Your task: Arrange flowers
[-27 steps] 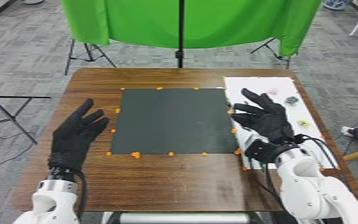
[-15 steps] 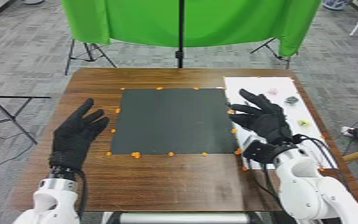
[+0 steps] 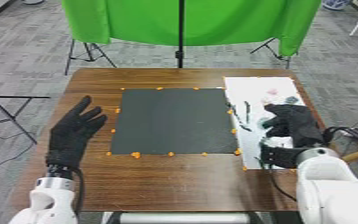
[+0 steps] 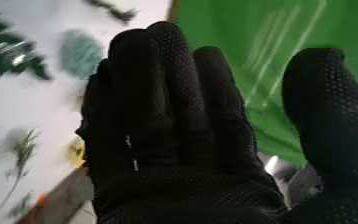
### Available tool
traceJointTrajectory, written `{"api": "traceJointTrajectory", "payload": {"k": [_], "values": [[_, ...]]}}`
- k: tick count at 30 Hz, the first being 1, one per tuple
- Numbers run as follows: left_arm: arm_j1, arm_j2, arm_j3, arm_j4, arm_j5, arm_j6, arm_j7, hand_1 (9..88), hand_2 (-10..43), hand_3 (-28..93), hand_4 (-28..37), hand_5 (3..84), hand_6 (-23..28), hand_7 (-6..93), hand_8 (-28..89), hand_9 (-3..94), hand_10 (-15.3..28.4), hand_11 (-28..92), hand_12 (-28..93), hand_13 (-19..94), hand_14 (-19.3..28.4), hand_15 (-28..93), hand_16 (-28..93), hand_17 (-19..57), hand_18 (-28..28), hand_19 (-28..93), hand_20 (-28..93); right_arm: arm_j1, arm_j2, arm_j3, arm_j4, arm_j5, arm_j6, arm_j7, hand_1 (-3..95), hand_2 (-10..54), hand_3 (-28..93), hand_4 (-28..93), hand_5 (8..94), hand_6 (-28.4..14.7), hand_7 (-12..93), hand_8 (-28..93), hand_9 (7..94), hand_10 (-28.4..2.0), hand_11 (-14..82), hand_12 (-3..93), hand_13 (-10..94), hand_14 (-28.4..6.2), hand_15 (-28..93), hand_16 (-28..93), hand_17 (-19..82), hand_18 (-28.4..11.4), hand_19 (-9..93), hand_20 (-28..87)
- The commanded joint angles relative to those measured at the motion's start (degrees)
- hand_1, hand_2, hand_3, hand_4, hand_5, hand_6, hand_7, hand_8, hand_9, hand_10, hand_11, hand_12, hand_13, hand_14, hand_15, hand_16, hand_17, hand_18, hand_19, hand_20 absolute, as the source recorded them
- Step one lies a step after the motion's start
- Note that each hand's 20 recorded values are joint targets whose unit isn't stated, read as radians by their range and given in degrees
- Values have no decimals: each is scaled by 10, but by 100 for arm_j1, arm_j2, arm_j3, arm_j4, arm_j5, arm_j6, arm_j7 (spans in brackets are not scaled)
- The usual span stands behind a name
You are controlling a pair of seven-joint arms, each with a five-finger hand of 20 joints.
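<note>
"Since the black mat [image 3: 171,121] makes a handy clock centre, where are the hands?"

"Left hand [image 3: 66,140] at 9 o'clock over the brown table [image 3: 158,185], its fingers straight and spread apart. Right hand [image 3: 293,122] at 3 o'clock, over the white sheet [image 3: 238,85]: fingers straight and close together, thumb well apart from them."

"And the flowers?"

"On that sheet. From the right hand, a pink bloom [image 3: 271,91] is toward 11 o'clock, thin dark sprigs [image 3: 247,110] toward 10."

"What's in the right wrist view?"

"A pale teal bloom [image 4: 82,52], a leafy green sprig [image 4: 14,50] and a yellow bloom [image 4: 75,151]. Whether the hand touches the sheet, I can't tell."

"Around the mat?"

"Small orange pieces [image 3: 135,155] along its edge, and a green cloth [image 3: 122,25] toward 12 o'clock, beyond the table."
</note>
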Motion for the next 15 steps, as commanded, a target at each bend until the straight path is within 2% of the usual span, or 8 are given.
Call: {"api": "traceJointTrajectory", "payload": {"k": [1,3,8,13,14,15], "values": [[26,-111,-76,-13,80,-102,-114,261,77,783,-219,391,81,107,-98,373,207,230,100,264,284,527,-95,-81,284,570,90,395,101,-577,56,-2763,-1475,2372,318,-42,738,-233,609,-59,154,-120,719,-178,375,166,677,-136,670,124,355,-253,909,169],[4,-109,-72,-4,85,-129,-115,261,77,782,-219,391,82,107,-98,373,207,229,99,265,284,527,-95,-81,284,572,87,493,116,-831,141,-3218,-1585,2631,329,-49,724,-221,625,-65,144,-114,731,-178,376,172,692,-137,673,124,367,-257,926,140],[-33,-124,-76,-6,112,-132,-155,261,78,782,-220,391,83,107,-98,373,207,230,99,264,283,527,-95,-82,284,574,79,715,150,-1264,295,-3967,-2032,3043,347,-62,711,-218,665,-73,147,-112,762,-176,384,175,731,-129,665,129,409,-261,931,154],[-79,-145,-83,13,98,-169,-176,261,78,782,-219,392,83,107,-97,372,207,229,100,264,283,526,-96,-82,284,577,71,715,100,-1362,354,-3978,-2439,3107,354,-68,707,-211,681,-77,143,-110,777,-172,386,177,749,-124,663,136,429,-259,932,169],[-30,-152,-100,-12,106,-152,-200,261,78,782,-219,392,83,108,-97,372,206,229,100,264,283,526,-96,-82,284,578,70,708,68,-1394,390,-3975,-2570,3108,354,-69,706,-210,683,-78,142,-110,778,-173,387,178,750,-124,662,137,430,-260,932,171],[-39,-134,-98,-1,102,-143,-161,262,78,782,-219,392,83,108,-97,372,206,229,100,264,284,526,-96,-82,284,579,69,779,52,-1485,473,-4051,-2660,3109,355,-69,705,-210,686,-78,142,-109,780,-173,387,178,752,-124,662,138,430,-260,932,172]]}}
